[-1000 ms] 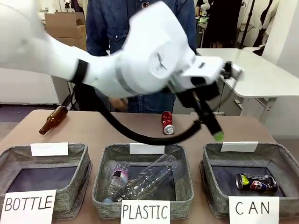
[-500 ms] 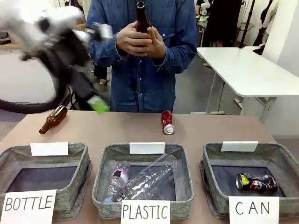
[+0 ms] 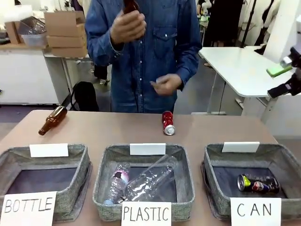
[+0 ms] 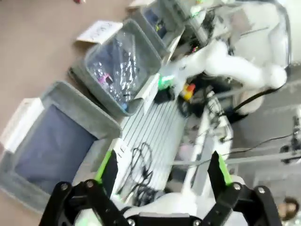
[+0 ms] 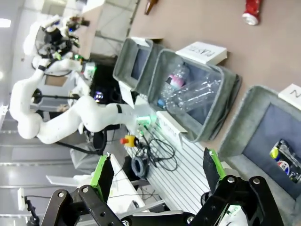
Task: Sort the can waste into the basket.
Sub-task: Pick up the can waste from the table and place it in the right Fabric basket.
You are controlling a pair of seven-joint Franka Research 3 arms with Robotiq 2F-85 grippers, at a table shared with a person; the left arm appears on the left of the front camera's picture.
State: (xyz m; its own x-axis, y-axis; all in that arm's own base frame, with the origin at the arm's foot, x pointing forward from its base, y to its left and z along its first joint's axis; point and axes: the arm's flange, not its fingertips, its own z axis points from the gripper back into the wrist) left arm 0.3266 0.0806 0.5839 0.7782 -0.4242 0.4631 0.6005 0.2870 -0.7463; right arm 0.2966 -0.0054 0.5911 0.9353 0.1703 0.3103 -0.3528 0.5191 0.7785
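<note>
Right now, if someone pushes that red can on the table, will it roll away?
Probably: the red can lies on its side on the flat table, so a sideways nudge should roll it. It is a small metal can, likely light and easily dented.

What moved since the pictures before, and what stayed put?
The robot's left hand swung away from the CAN basket back to its left side, open. Its right hand came into view at the right edge. The person raised the held bottle in one hand; the other hand let go. The black can, red can and table bottle stayed put.
</note>
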